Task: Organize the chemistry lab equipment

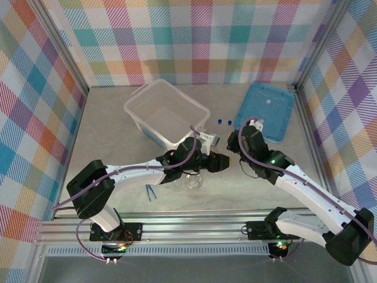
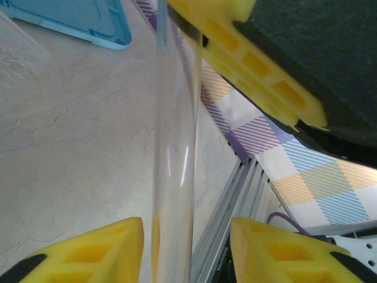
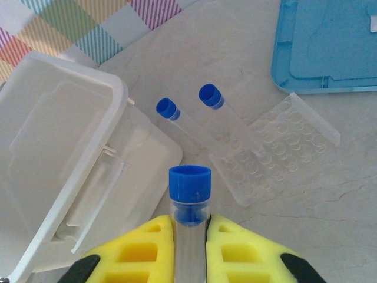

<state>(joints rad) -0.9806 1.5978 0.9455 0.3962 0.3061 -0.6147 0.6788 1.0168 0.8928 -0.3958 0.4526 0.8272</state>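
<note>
Right wrist first. My right hand is pinched tight on a blue-capped tube, with both yellow fingers pressed to the glass just below the cap. The tube looks to be held clear of the surface. Beyond it, two loose tubes lie side by side on the surface, running toward a clear dimpled tray. The plastic box sits to the left, and the blue lid is off at the top right.

Left wrist now. My left hand is spread wide, with a finger on either side of the tube's glass body. There's a plain gap on at least one side, so it's around the tube and not gripping it. The yellow bar at the upper right I take to be one of the right hand's fingers. This reads to me like a hand-over being lined up.

Top view. The two hands meet nose to nose in front of the box, near the middle of the surface. The flask stands on the surface just on my side of the left hand. The tweezers lie further left, toward the near edge. I can make out nothing inside the box.

So it's early days, by my reckoning. One tube is in hand, and the two loose tubes, the flask and the tweezers all wait to be put away.
</note>
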